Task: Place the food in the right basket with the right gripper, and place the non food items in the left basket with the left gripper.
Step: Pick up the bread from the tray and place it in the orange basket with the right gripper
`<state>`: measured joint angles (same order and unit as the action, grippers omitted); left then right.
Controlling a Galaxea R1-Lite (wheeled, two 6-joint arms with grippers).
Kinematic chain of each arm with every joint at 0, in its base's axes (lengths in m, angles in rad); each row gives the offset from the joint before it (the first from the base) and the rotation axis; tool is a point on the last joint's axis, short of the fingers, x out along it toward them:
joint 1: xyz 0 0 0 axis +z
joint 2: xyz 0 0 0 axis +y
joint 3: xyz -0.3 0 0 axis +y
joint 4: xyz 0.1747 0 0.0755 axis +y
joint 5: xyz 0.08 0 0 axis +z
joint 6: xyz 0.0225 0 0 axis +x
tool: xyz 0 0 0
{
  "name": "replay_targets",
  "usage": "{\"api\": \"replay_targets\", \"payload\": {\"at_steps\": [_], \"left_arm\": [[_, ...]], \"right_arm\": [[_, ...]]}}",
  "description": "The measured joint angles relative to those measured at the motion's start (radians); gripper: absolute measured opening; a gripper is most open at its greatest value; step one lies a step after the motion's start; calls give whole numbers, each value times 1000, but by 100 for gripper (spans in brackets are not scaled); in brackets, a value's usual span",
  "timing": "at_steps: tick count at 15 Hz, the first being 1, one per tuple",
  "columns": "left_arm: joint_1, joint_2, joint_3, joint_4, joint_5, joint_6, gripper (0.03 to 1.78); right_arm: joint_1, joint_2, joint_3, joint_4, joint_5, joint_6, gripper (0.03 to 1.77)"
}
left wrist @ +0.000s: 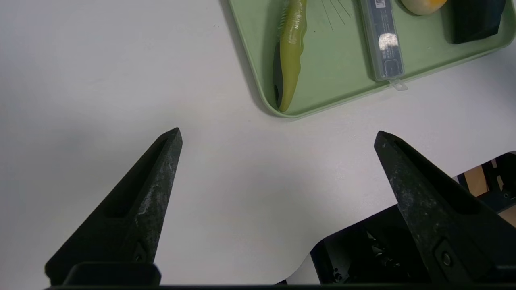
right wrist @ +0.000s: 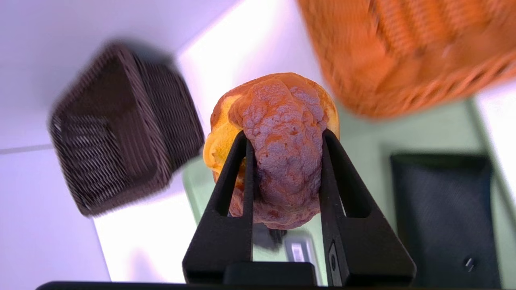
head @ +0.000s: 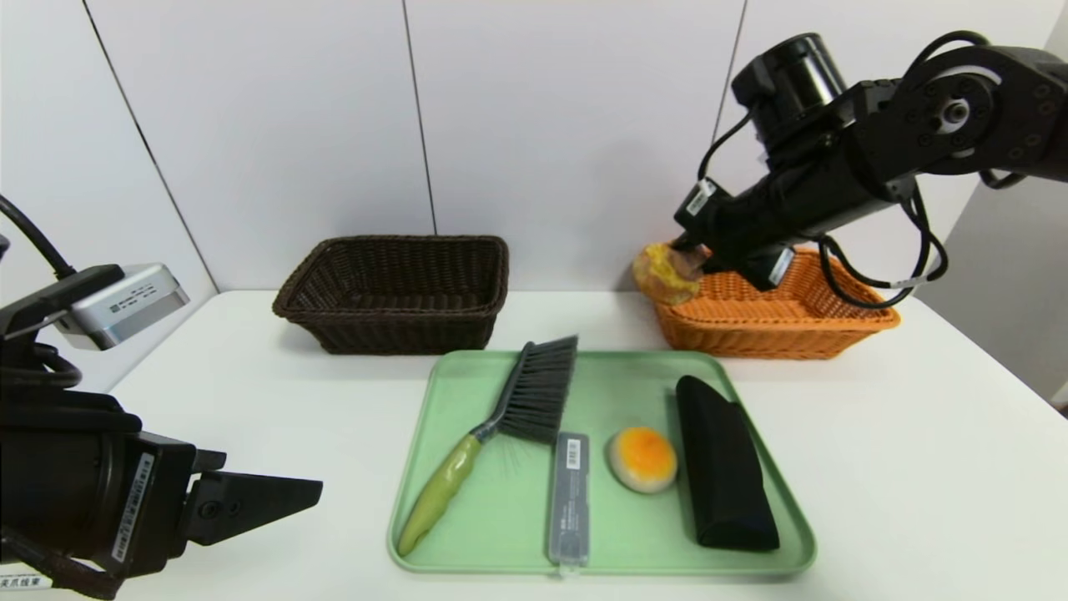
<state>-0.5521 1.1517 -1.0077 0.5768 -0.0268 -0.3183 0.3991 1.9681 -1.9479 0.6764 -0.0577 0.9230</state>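
Note:
My right gripper is shut on the pinkish-brown cream puff with yellow filling. It holds the cream puff in the air at the left end of the orange right basket. A pale bun with an orange top lies on the green tray. Beside it lie the green-handled brush, the slim grey case and the black pouch. The dark brown left basket stands behind the tray's left side. My left gripper hangs open over bare table, left of the tray's near corner.
The white table ends against a white panelled wall. In the left wrist view the table's near edge shows, with dark robot parts below it.

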Motion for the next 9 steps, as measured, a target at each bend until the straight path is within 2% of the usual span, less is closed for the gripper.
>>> {"api": "replay_targets", "payload": {"at_steps": [5, 9], "left_arm": [[0, 1, 1, 0, -3, 1, 169], [0, 11, -1, -9, -3, 3, 169]], "right_arm": [[-219, 20, 1, -90, 83, -26, 44], [-314, 114, 1, -126, 104, -36, 40]]}}
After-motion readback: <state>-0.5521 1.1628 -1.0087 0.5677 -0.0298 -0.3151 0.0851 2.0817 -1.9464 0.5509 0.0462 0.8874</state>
